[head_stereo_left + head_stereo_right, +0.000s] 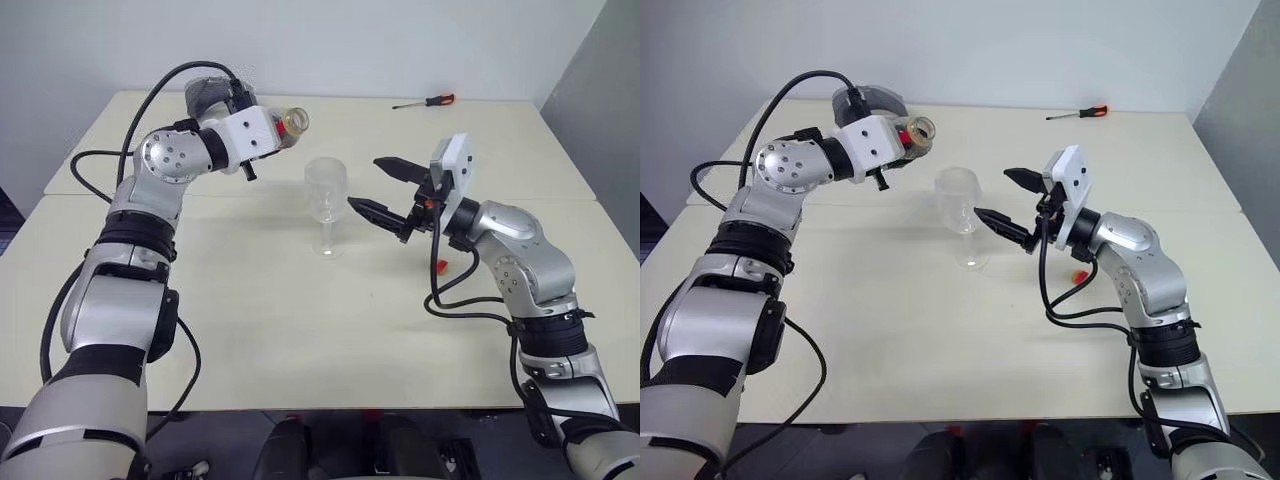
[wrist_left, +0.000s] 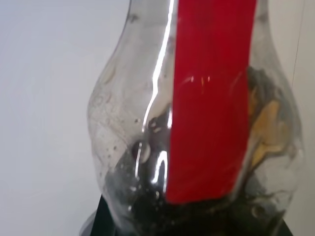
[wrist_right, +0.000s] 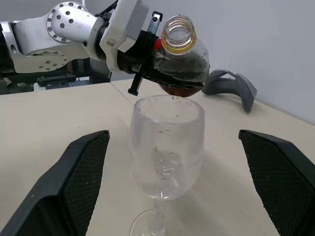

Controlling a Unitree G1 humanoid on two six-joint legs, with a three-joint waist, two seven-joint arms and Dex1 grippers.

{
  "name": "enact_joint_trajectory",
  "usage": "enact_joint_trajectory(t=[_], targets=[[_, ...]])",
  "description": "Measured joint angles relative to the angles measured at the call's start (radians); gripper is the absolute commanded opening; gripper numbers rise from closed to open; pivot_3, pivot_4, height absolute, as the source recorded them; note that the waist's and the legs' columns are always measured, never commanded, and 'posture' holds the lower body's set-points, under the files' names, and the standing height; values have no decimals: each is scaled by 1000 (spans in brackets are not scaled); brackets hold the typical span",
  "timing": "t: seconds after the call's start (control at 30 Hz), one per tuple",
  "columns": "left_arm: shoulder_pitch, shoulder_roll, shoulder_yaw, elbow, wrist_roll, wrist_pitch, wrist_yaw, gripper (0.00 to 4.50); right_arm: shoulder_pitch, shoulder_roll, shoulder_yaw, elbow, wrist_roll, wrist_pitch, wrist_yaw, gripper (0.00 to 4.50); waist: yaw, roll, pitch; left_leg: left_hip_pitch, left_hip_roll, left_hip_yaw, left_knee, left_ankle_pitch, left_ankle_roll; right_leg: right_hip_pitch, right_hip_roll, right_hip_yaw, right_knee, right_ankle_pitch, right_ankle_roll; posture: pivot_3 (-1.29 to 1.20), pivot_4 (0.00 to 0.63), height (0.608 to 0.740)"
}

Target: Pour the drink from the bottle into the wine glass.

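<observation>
A: Item one, the bottle (image 3: 179, 59). Where is it?

B: In the air above the table (image 1: 300, 330), clamped between the black fingers of the left gripper (image 3: 147, 64). It is tipped partway over, open mouth toward the glass. No cap on the neck; a yellow ring sits just under the rim.

A: Contents?

B: The drink (image 3: 181, 84), dark reddish-brown, pooled in the low side of the belly. The left wrist view shows a red label strip (image 2: 211, 98) running along the clear wall.

A: Item two, the wine glass (image 1: 326, 205).

B: Upright on the table, foot flat, about mid-table between the two arms. Bowl clear, with droplets on the inner wall. The bottle hangs above and behind its rim, not touching it.

A: Right gripper (image 1: 385, 188)?

B: Fingers spread wide, nothing between them. It is off the table just beside the glass, pointing at it; in its own wrist view the glass stands in the gap between the two fingers, touching neither.

A: Other entries?

B: A screwdriver (image 1: 424, 101) with a red and black handle at the far edge of the table, well apart from the glass. A grey curved object (image 3: 231, 84) on the table behind the bottle; what it is I cannot tell.
</observation>
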Motion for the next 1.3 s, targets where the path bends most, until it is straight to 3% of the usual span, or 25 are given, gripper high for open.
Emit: enact_joint_trajectory(t=[0.67,1.3], targets=[[-74,32,-111,85,195,-193,98,1025,0,14,0,17,-28,-13,0,4500,-17,0,0,0,0,0,2,0,0,0,0,0,2,0,0,0,150,740],[-147,70,-188,140,334,-267,224,1025,-2,32,0,26,-26,-20,17,4500,-19,0,0,0,0,0,5,0,0,0,0,0,4,0,0,0,150,740]])
